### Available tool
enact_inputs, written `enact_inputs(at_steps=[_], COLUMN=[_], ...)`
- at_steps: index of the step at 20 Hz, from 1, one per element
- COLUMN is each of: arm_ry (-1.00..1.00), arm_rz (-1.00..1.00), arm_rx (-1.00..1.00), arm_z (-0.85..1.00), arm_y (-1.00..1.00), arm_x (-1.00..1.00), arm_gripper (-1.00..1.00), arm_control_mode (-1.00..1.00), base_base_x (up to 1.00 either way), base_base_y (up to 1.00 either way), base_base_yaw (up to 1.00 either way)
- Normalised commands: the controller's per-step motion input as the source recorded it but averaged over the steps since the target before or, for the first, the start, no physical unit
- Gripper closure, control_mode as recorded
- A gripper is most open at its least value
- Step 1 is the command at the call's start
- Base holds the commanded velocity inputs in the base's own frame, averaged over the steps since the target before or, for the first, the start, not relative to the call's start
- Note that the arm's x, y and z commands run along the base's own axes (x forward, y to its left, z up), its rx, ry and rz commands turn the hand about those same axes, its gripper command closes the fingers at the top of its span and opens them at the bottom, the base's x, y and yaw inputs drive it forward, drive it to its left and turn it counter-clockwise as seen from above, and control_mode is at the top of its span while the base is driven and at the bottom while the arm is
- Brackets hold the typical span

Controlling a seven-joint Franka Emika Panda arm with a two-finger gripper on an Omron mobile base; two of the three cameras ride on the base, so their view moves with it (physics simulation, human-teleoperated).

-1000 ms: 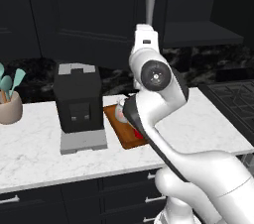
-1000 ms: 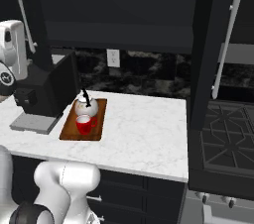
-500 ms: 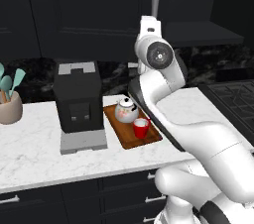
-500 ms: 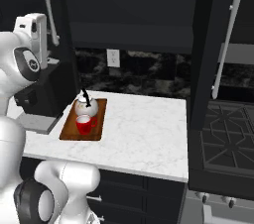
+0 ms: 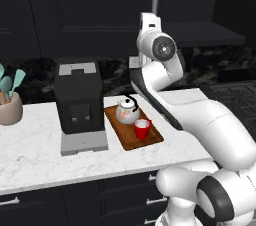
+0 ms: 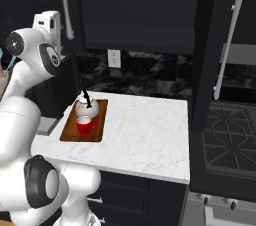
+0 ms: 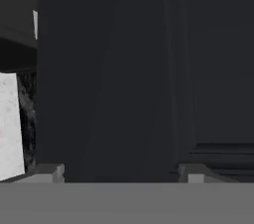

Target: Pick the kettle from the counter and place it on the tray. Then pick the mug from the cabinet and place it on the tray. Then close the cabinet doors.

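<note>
Tray: the flat rectangular reddish-brown wooden tray [image 5: 134, 131] lies on the white marble-look counter with grey veining [image 5: 35, 150], just beside a boxy black coffee machine [image 5: 78, 100].
Kettle: the small round white kettle with a black arched handle [image 5: 128, 111] stands upright on the far half of the tray.
Mug: the small bright red mug with a white inside [image 5: 142, 129] stands upright on the tray's near half, just beside the kettle (in the right base view the two overlap).
Cabinet doors: both tall black panelled doors stand open; the left door with its long silver bar handle [image 6: 65, 8] is beside the robot's wrist, the right door [image 6: 212, 50] hangs well to the other side.
Gripper: the two-finger gripper [image 7: 120, 172] has its jaws spread wide with nothing between them, facing a dark panelled door surface close ahead.
Counter edge: a beige utensil pot with teal utensils [image 5: 10, 106] sits at the far left.
</note>
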Motion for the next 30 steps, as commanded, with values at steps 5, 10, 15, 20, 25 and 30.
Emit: enact_inputs(at_steps=[5, 10, 15, 20, 25, 30], arm_ry=[0.0, 0.0, 0.0, 0.0, 0.01, 0.0], arm_rz=[0.14, 0.18, 0.16, 0.12, 0.15, 0.09], arm_rx=[-0.08, -0.12, -0.12, -0.18, -0.18, -0.11], arm_z=[-0.01, -0.08, -0.13, -0.19, -0.2, -0.01], arm_y=[0.04, 0.09, 0.12, 0.17, 0.15, 0.16], arm_x=[0.55, 0.36, 0.44, 0.29, -0.18, -0.41], arm_gripper=[-1.0, -1.0, -1.0, -1.0, -1.0, -1.0], arm_control_mode=[-1.0, -1.0, -1.0, -1.0, -1.0, -1.0], base_base_x=[0.0, 0.0, 0.0, 0.0, 0.0, 0.0], base_base_y=[0.0, 0.0, 0.0, 0.0, 0.0, 0.0], base_base_yaw=[0.0, 0.0, 0.0, 0.0, 0.0, 0.0])
